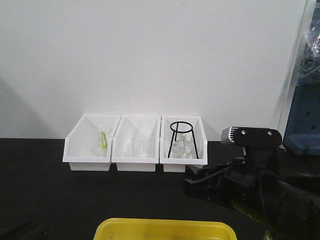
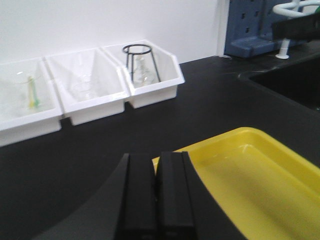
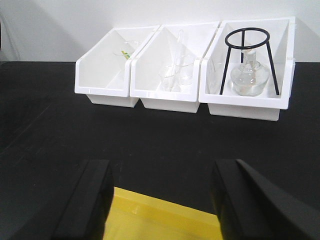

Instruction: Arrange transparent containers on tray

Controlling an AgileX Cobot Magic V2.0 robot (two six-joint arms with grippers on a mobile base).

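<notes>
The yellow tray (image 2: 280, 170) looks like smooth glossy plastic, catching glare on its floor. Three white bins (image 3: 172, 70) are shiny plastic too. The black tabletop (image 3: 150, 140) is matt, the tripod stand (image 3: 248, 55) thin black metal, and the flask (image 3: 248, 80) under it clear glass.

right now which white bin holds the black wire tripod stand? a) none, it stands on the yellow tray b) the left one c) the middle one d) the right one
d: in the front view the black wire tripod stand stands inside the right one of the three white bins, over a glass vessel, while the yellow tray lies apart from the bins.
</notes>
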